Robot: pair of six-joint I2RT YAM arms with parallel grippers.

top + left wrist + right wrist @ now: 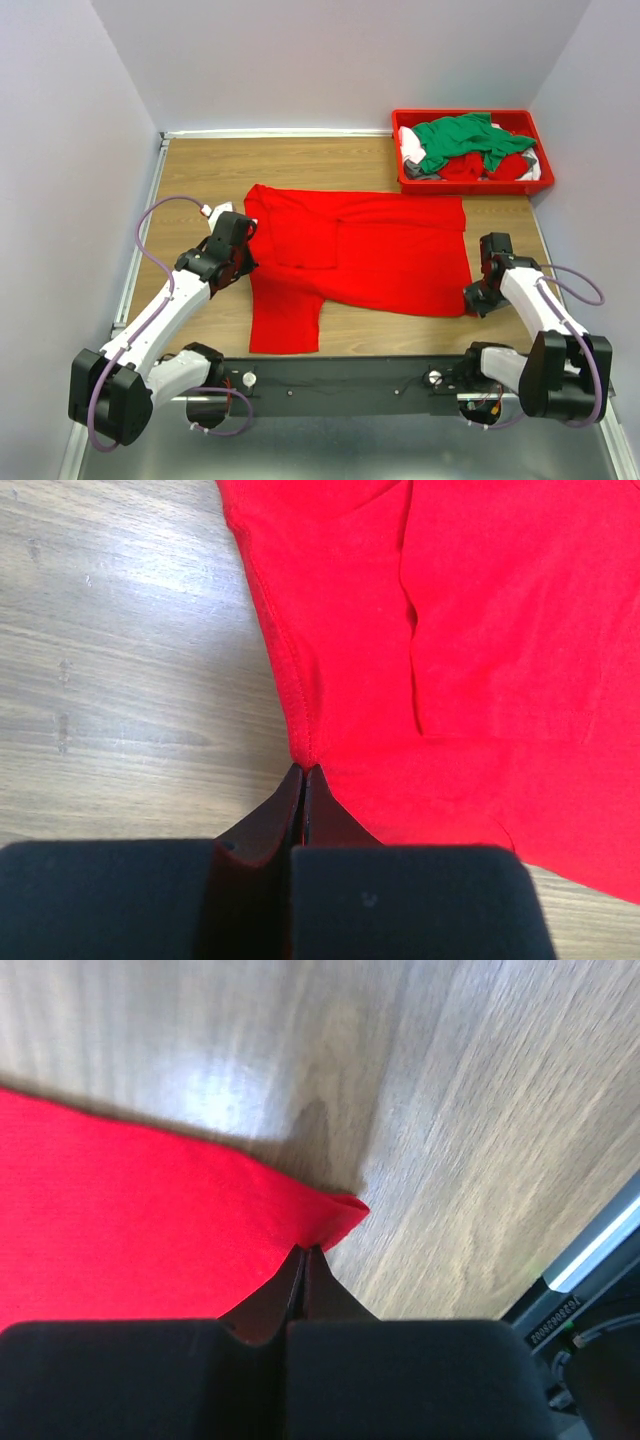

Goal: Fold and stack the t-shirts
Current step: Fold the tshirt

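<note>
Red t-shirt [370,255] spread flat mid-table, left gripper [303,772] clamped shut on its left edge at the armpit seam, right gripper [303,1252] pinched shut on its near right corner, wooden table [200,170] showing to left and far side, red bin [470,186] of heaped shirts [465,138] far right, grey walls [330,60] close around.

red t-shirt [480,630] cropped at edges, binned shirts [468,142] part-buried

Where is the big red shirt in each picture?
Top: shirt spread across the table's middle.
Left wrist: shirt fills the upper right, pinched by the left gripper.
Right wrist: shirt at left, corner pinched by the right gripper.
Shared landmark: the wooden table.
</note>
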